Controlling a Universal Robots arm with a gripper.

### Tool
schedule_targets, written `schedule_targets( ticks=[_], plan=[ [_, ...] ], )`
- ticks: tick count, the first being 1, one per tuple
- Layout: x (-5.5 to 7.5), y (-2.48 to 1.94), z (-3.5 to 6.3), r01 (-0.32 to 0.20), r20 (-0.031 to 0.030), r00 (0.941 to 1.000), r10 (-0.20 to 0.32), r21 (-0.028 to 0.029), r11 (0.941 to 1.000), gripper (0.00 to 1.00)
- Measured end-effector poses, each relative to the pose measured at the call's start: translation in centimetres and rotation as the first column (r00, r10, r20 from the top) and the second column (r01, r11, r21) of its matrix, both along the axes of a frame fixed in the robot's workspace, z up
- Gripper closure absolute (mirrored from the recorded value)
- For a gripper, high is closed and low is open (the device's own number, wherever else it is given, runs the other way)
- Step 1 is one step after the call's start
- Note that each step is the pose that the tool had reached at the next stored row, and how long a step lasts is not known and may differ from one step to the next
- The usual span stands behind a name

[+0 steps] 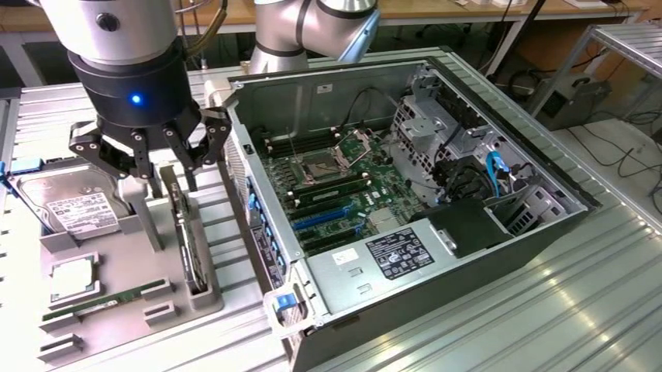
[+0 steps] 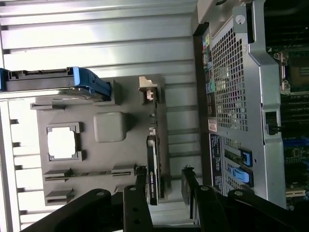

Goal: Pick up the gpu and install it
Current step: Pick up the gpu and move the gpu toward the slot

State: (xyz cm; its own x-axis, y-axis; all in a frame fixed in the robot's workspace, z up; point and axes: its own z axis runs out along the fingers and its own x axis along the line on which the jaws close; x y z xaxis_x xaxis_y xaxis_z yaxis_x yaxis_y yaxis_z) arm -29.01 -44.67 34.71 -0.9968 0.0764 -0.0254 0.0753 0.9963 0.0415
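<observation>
The gpu [image 1: 189, 240] stands on its long edge in a slot of the grey parts holder [image 1: 129, 256], beside the open computer case [image 1: 414, 178]. In the wrist view the gpu [image 2: 152, 166] appears edge-on as a thin dark strip, with its pale bracket end [image 2: 147, 89] at the far end. My gripper [image 1: 170, 177] hangs open just above the card's near end. Its two dark fingers [image 2: 140, 179] straddle the card's line without closing on it, and the gripper [image 2: 164, 182] holds nothing.
On the holder [image 2: 111, 159] lie a hard drive [image 1: 73, 205] with a white label, a CPU [image 1: 73, 279] and a green memory stick [image 1: 93, 306]. The case's rear wall [image 2: 231, 96] stands close beside the holder. The motherboard's blue slots [image 1: 321, 221] lie inside the case.
</observation>
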Motion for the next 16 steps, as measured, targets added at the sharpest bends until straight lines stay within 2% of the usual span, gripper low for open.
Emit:
schedule_targets(
  ticks=[16],
  plan=[
    [-1.3, 0.0, -4.03, 0.0, 0.0003, 1.0, 0.0, 0.0, 1.0, 0.58]
  ],
)
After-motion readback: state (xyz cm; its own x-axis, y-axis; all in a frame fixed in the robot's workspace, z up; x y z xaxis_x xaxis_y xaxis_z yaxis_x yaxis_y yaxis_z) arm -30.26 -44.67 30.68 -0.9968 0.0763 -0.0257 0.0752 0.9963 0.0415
